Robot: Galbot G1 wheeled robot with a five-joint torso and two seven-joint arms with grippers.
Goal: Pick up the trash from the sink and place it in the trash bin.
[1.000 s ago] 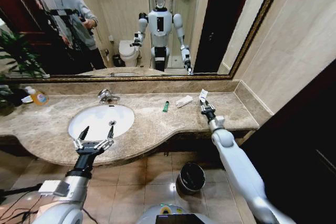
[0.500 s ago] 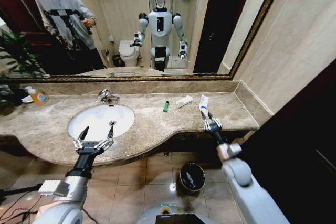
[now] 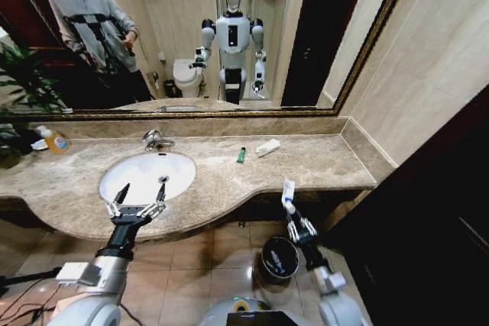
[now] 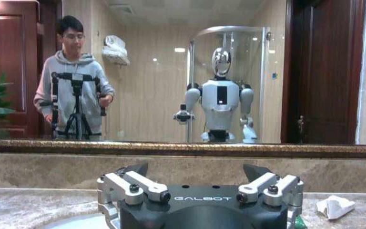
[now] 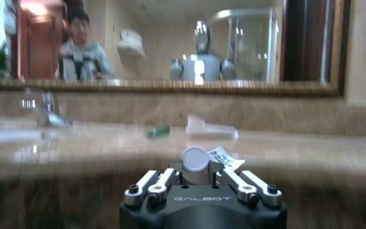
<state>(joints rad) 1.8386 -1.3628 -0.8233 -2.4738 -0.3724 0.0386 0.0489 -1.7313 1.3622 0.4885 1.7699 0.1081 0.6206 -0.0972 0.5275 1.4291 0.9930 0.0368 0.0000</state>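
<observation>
The right gripper (image 3: 294, 223) hangs off the front edge of the table (image 3: 229, 181), above the floor tiles, jaws clamped on a blue-and-white tube (image 3: 288, 192) that lies roughly level between them. From the right wrist view the tube's round white cap (image 5: 194, 158) faces the camera, with a crinkled printed end beside it. Just below and to the robot's left sits the trash bin (image 3: 278, 257), round and dark with a shiny metallic rim, something pale lying inside.

On the mottled beige marble a green stick (image 3: 241, 156) and a flat white tube (image 3: 267, 147) lie near each other by the mirror, well clear of the sink (image 3: 147, 175), a smooth white oval basin with a chrome faucet (image 3: 156, 140) behind it.

The left gripper (image 3: 136, 205) hovers at the near rim of the sink, jaws spread wide apart, holding nothing.
</observation>
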